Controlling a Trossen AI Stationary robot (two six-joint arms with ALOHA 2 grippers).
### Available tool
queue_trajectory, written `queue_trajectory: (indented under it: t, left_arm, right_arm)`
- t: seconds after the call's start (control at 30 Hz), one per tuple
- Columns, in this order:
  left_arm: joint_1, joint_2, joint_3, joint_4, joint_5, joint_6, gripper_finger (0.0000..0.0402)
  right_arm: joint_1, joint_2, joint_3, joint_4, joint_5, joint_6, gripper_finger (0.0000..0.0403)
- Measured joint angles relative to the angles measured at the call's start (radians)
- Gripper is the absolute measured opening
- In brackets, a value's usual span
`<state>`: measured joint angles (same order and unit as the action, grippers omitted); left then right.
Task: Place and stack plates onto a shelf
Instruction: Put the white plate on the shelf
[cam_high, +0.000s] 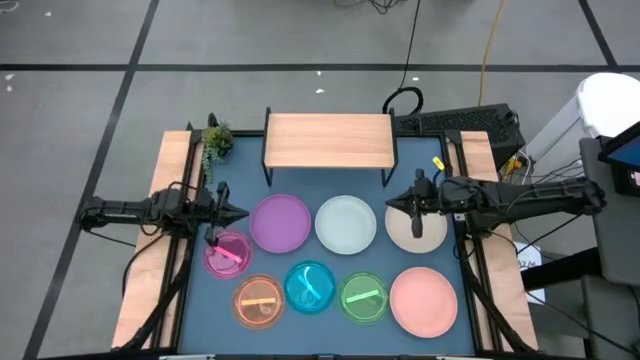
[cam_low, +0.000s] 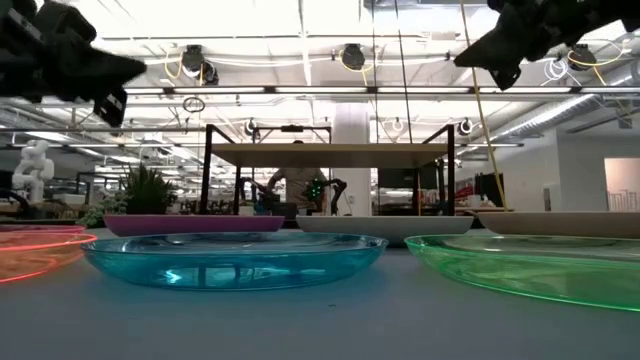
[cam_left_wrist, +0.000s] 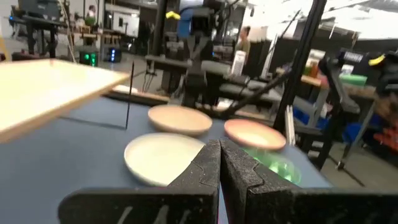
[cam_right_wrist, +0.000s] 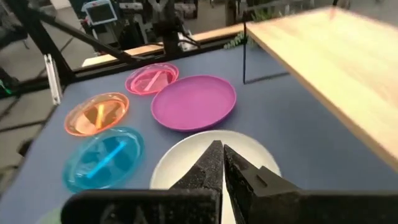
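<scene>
Both end effectors hang above the blue worktop (cam_high: 200, 320), fingers pressed together and holding nothing — the left end effector (cam_high: 238, 214) beside the purple plate (cam_high: 280, 222), the right end effector (cam_high: 392, 204) over the beige plate (cam_high: 428, 230). The shelf (cam_high: 328, 139) stands bare behind the white plate (cam_high: 345, 222). In front lie the translucent pink plate (cam_high: 228, 254), orange plate (cam_high: 259, 301), blue plate (cam_high: 309, 286), green plate (cam_high: 363, 296) and opaque pink plate (cam_high: 423, 299).

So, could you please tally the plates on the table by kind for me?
Larger opaque plates: 4, purple, white, beige, pink
Smaller translucent plates: 4, pink, orange, blue, green
Total: 8
</scene>
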<state>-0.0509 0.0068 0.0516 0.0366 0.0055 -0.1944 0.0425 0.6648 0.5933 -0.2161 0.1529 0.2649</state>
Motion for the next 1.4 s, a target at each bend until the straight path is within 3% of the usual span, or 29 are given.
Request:
queue_trajectory:
  t: [0.27, 0.5, 0.7, 1.1, 1.4]
  left_arm:
    - [0.000, 0.041, 0.315, -0.237, -0.087, -0.044, 0.0003]
    - [0.000, 0.217, 0.626, -0.381, -0.109, -0.047, 0.0003]
    - [0.000, 0.398, 0.791, -0.409, -0.077, -0.047, 0.0003]
    - [-0.001, 0.692, 0.888, -0.371, -0.040, -0.061, 0.0003]
    - [-0.001, 0.813, 0.889, -0.328, -0.040, -0.097, 0.0003]
  right_arm:
    - [0.044, 0.068, 0.312, -0.300, 0.003, 0.145, 0.0000]
    - [0.045, 0.162, 0.509, -0.442, 0.028, 0.265, 0.0000]
    - [0.045, 0.261, 0.594, -0.545, 0.029, 0.322, 0.0000]
    - [0.045, 0.400, 0.607, -0.830, -0.052, 0.380, 0.0000]
    - [0.045, 0.393, 0.450, -0.893, -0.066, 0.351, 0.0000]
